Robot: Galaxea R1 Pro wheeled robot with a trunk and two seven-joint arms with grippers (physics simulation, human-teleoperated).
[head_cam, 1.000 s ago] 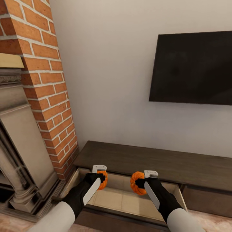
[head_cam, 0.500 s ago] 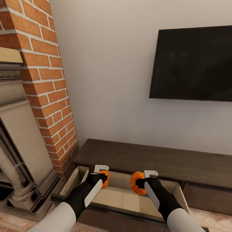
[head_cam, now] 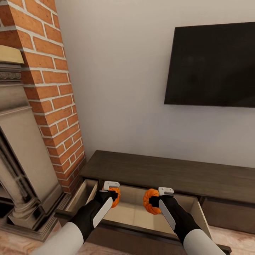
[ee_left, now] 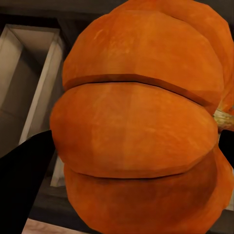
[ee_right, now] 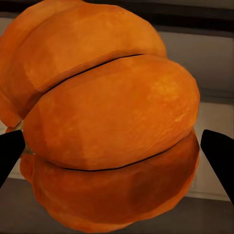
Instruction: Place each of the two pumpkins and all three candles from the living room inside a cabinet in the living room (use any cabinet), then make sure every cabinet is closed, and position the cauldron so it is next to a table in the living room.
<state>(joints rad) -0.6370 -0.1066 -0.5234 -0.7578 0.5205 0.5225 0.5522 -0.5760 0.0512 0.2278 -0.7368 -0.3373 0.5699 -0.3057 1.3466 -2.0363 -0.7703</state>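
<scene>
Both arms reach forward side by side, left hand (head_cam: 112,194) and right hand (head_cam: 158,200) each spread wide around a pumpkin.

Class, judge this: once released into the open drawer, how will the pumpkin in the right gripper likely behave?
The pumpkin looks round and ribbed, so it may roll on the flat drawer floor. It seems stiff: the right gripper leaves no dent.
</scene>
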